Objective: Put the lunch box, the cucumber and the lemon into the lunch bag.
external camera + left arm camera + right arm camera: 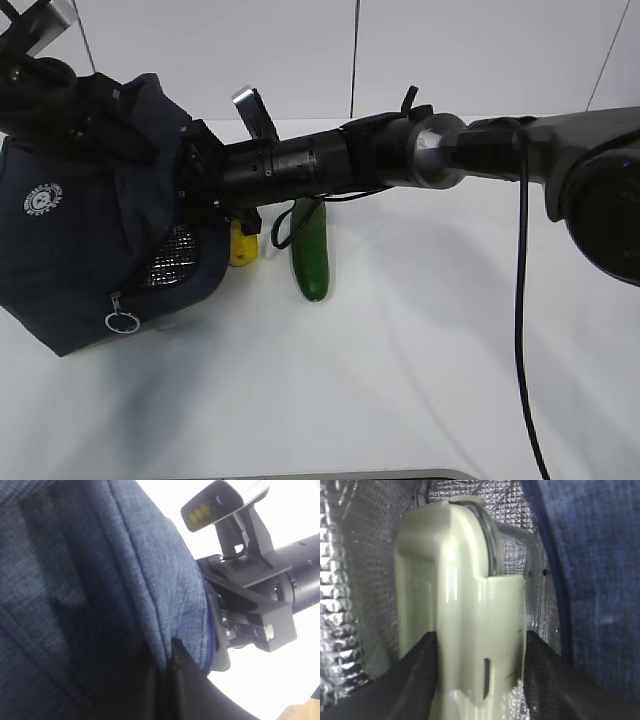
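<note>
The navy lunch bag (80,250) stands at the left, its mouth facing right with silver lining (350,580) showing. My right gripper (480,680) reaches inside it, shut on the pale green lid end of the lunch box (465,605); a dark finger (405,680) presses each side. In the exterior view the box is hidden within the bag. My left gripper (175,652) is shut on a fold of the bag's upper fabric (100,580), holding it up. The cucumber (310,250) and the lemon (243,247) lie on the table right of the bag, under my right arm.
My right arm (400,155) spans the table from the right edge to the bag mouth, its cable (522,300) hanging down. The bag's zipper ring pull (121,322) dangles at its lower front. White tabletop (400,380) stretches in front and to the right.
</note>
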Tool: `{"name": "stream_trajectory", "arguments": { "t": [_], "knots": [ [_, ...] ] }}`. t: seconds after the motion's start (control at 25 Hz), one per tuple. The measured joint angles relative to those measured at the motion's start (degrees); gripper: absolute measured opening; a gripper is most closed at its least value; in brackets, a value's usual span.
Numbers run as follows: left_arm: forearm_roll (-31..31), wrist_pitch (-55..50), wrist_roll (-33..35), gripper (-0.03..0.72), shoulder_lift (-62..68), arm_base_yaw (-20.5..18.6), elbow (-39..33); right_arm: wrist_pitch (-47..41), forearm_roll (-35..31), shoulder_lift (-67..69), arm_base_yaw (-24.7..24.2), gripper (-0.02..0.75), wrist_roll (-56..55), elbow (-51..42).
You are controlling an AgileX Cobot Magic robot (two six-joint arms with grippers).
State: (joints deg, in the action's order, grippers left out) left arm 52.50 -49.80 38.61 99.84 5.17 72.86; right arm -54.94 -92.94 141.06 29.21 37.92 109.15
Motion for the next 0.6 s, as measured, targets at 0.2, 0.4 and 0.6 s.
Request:
{"name": "stream_trajectory", "arguments": {
  "t": [0.2,0.4,0.6],
  "knots": [
    [0.00,0.00,0.00,0.001,0.00,0.00,0.00,-0.31,0.00,0.00,0.00,0.393,-0.22,0.00],
    [0.00,0.00,0.00,0.001,0.00,0.00,0.00,-0.46,0.10,0.00,0.00,0.393,-1.03,0.00],
    [0.00,0.00,0.00,0.001,0.00,0.00,0.00,-0.58,0.10,0.00,0.00,0.399,-1.23,0.00]
  ]
}}
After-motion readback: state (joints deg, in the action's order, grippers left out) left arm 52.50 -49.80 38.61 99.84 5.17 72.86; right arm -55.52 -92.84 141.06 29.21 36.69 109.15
